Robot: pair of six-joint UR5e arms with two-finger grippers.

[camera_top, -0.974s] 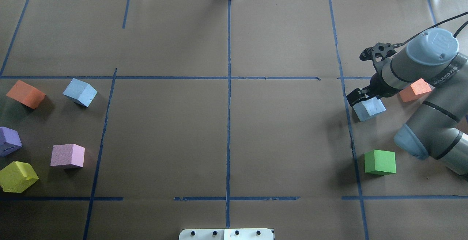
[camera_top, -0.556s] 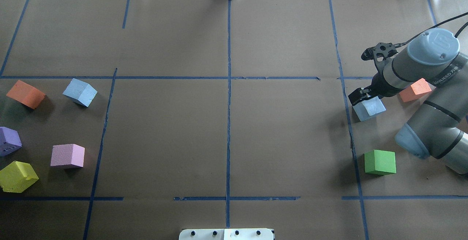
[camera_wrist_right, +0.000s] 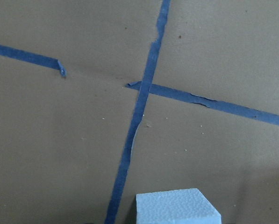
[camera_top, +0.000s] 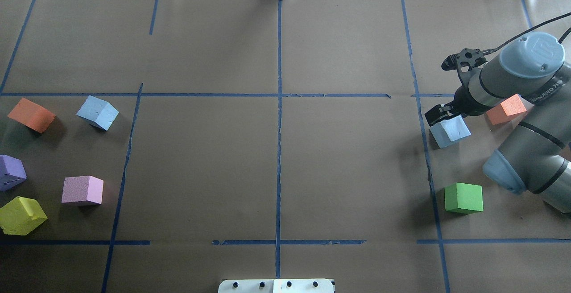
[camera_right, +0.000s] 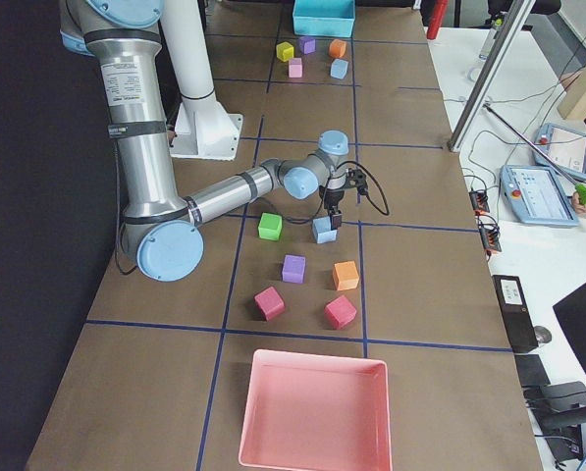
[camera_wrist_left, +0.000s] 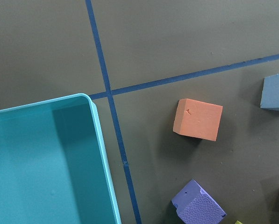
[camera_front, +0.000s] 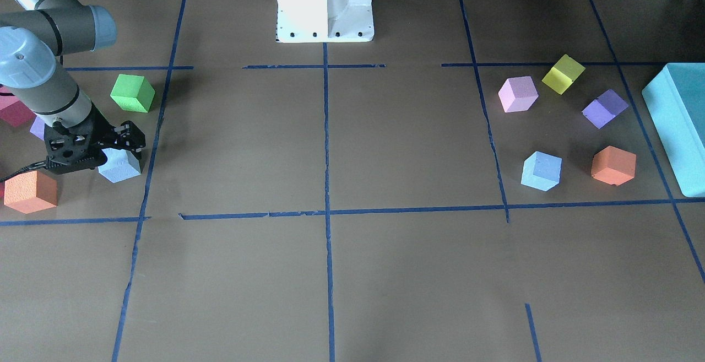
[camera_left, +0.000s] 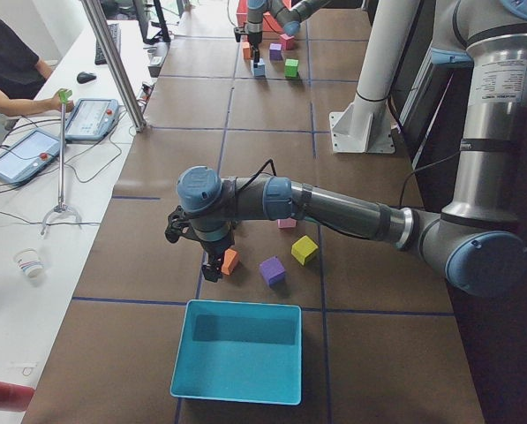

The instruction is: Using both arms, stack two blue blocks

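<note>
My right gripper (camera_top: 444,115) sits over the right-side blue block (camera_top: 450,132), can't tell if it's pinching. Left gripper (camera_left: 212,267) is beside the orange cube (camera_left: 231,261), empty, can't tell if it's open either.

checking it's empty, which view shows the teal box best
Exterior left: the box sits whole and near, inside visible. Left wrist shows one corner, front-facing a cropped side, exterior right a small far one; overhead and right wrist, nothing.

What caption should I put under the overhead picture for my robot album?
Right gripper at one blue block; the other blue block sits far left.
</note>
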